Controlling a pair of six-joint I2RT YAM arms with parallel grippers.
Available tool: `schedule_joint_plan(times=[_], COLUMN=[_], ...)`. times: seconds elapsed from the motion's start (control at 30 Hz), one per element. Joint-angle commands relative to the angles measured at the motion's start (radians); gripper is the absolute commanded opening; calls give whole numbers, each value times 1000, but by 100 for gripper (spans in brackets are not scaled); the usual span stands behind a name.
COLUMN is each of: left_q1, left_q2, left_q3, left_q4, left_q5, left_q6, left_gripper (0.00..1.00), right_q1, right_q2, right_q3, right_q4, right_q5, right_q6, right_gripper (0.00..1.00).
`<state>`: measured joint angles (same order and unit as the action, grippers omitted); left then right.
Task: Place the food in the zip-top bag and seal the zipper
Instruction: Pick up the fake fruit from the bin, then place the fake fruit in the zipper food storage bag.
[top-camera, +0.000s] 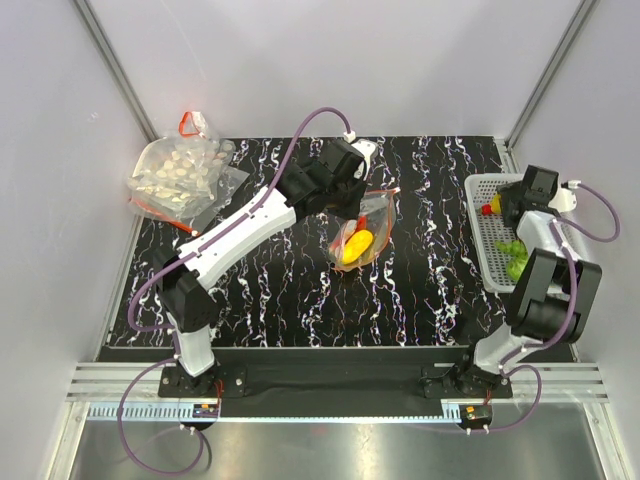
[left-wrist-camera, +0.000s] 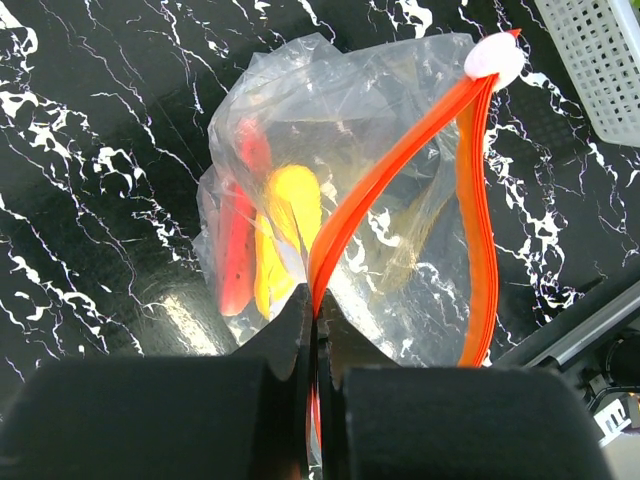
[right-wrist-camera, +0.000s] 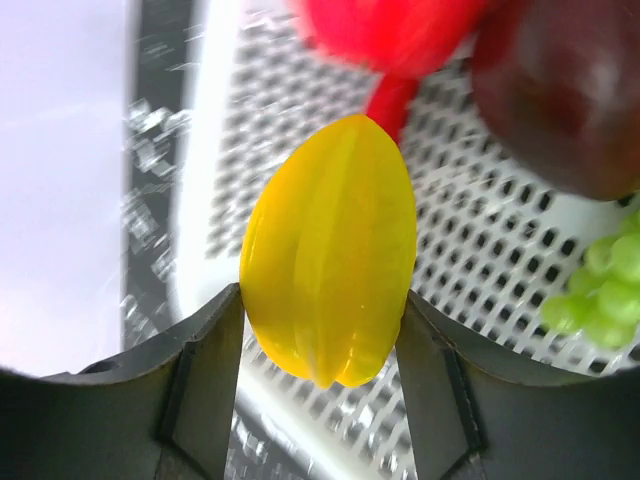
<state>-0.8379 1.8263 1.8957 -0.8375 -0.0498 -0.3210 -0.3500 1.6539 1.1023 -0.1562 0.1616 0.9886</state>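
Observation:
The clear zip-top bag (top-camera: 365, 232) lies mid-table with its mouth held open, and a yellow piece (left-wrist-camera: 293, 200) and a red piece (left-wrist-camera: 237, 250) show inside it. My left gripper (left-wrist-camera: 317, 315) is shut on the red-orange zipper (left-wrist-camera: 400, 165) at one side of the mouth. The other side of the strip bows away to the right. Over in the white basket (right-wrist-camera: 480, 250), my right gripper (right-wrist-camera: 320, 300) has both fingers against a yellow ribbed star fruit (right-wrist-camera: 335, 250). In the top view that gripper (top-camera: 497, 205) sits at the basket's far end.
The basket (top-camera: 475, 215) at the right edge also holds green grapes (top-camera: 513, 258), a red piece (right-wrist-camera: 400, 30) and a dark red fruit (right-wrist-camera: 560, 90). A larger clear bag of whitish pieces (top-camera: 180, 175) lies at the back left. Enclosure walls stand around the table.

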Motion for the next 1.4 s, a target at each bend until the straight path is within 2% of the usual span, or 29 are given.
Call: schedule_joint_plan(times=[0.0,0.23,0.33,0.47,0.63,0.77,0.9,1.07,1.37], left_q1=[-3,-4,-4,-6,-6,-7,-6,-6,2], left_q2=[-15,-10,-9,2,8,8,17,28,5], left_q3=[37,28,22,25,42,52,57,68,57], left_q4=[29,49,57,58,43,29,31,38,41], left_q5=[-19,-5,-5,-4,-5,-33,-44,-35,-24], left_q6=[14,7,7,3,0,7,8,3,0], left_gripper=[0,0,0,0,0,0,0,0,0], right_q1=[9,11,34,89,163,249,391,554,657], right_q2=[-124,-360,-539,-705,-806,-853,-847,-775,-645], right_q3=[-54,-185,-234,-274,-280,-275,-237,-205,-185], right_q4=[69,147,147,139,99,72,3,-141,-91], right_q5=[-39,-310,-411,-526,-742,-855,-950,-915,-778], right_q6=[-76,-232,-332,-386,-442,-470,-521,-627,-579], right_gripper=[25,18,17,17,15,15,15,15,14])
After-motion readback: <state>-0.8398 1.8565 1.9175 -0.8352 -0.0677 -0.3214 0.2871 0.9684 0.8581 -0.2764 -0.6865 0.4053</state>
